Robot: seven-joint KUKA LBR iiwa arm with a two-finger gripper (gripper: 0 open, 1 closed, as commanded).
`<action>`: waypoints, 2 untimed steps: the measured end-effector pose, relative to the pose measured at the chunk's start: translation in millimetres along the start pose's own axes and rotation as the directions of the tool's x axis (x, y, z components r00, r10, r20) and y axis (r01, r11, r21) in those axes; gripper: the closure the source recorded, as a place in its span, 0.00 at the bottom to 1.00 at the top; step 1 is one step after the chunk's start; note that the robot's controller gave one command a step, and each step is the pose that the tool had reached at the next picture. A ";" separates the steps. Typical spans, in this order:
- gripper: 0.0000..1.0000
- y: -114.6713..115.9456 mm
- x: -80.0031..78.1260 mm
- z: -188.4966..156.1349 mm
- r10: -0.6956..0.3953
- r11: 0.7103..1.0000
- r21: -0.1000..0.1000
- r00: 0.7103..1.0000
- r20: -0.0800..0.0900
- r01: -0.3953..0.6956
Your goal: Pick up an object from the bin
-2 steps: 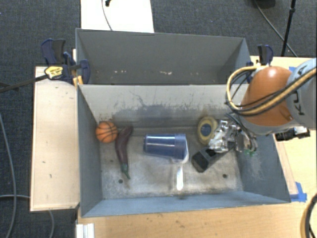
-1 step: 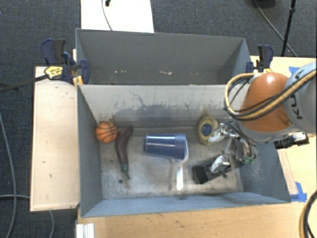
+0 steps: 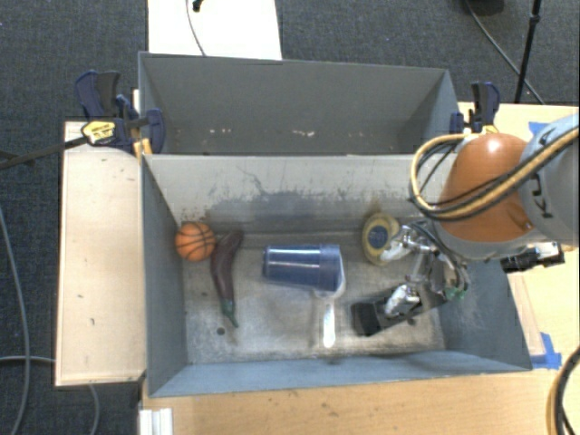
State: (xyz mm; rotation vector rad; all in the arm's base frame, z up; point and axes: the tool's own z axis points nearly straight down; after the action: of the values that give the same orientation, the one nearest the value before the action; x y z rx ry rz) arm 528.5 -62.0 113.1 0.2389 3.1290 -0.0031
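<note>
black block [image 3: 366, 318] is lying toward 5 o'clock on the bin [image 3: 290, 116] floor, sitting at 8 o'clock from the gripper [image 3: 405, 273], its long axis seemingly running 3 to 9. the gripper's fingers are standing apart, gripping nothing.

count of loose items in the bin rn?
6: orange ball at left, eggplant beside it, blue cup on its side mid-floor, pale spoon in front of it, tape roll and black block by the gripper. The arm may hide more.
</note>
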 end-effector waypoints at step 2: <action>1.00 -9.9 16.4 29.4 0.190 0.982 0.002 0.982 0.002 -0.190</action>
State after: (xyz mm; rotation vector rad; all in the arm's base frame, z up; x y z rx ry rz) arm 510.9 -69.4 83.6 0.5358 3.0899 -0.0067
